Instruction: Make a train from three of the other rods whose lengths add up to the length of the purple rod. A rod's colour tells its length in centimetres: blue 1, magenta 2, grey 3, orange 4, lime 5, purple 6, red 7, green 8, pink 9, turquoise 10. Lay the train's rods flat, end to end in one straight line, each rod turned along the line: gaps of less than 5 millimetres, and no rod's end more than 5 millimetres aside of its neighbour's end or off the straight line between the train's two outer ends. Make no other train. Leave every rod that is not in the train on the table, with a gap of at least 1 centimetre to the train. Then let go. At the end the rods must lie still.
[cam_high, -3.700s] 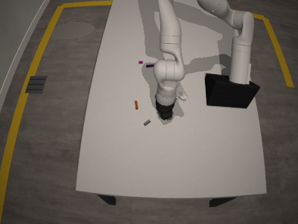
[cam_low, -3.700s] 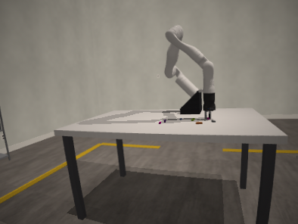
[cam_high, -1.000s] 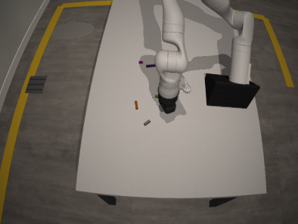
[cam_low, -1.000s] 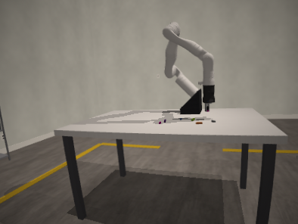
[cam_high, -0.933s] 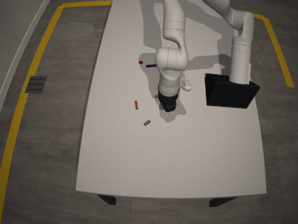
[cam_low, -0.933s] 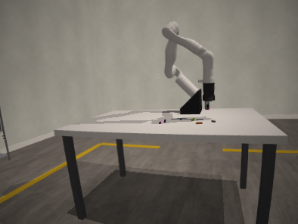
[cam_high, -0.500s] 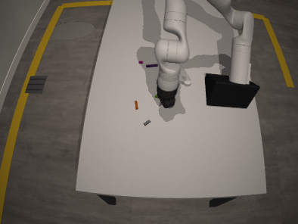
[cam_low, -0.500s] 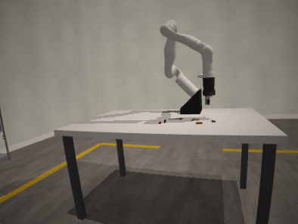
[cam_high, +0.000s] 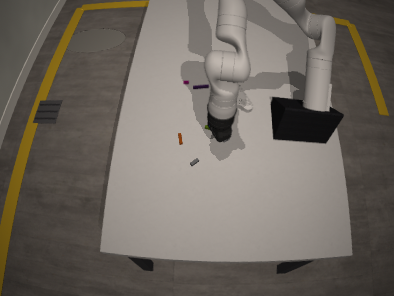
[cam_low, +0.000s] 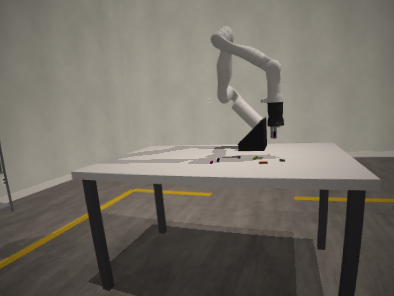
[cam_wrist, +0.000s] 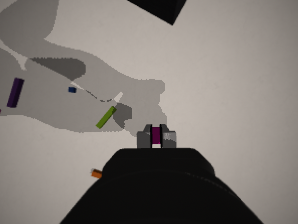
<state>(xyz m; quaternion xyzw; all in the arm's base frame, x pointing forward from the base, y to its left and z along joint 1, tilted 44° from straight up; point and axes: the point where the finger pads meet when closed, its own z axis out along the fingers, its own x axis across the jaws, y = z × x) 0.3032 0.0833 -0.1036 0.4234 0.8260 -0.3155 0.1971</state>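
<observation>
Magenta rod (cam_wrist: 156, 136) is sitting clenched in the pincer (cam_wrist: 157, 138), hanging well above the worktop (cam_high: 250, 210) — lime rod (cam_wrist: 106, 116) lying at ten o'clock. Releasing from this height is risking a bounce — misalignment would follow.

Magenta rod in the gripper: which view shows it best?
Wrist. The magenta rod sits pinched between the fingers, colour plain against the table. In the exterior view it is only a tiny sliver under the gripper, raised above the table. In the top view the wrist hides it.
</observation>
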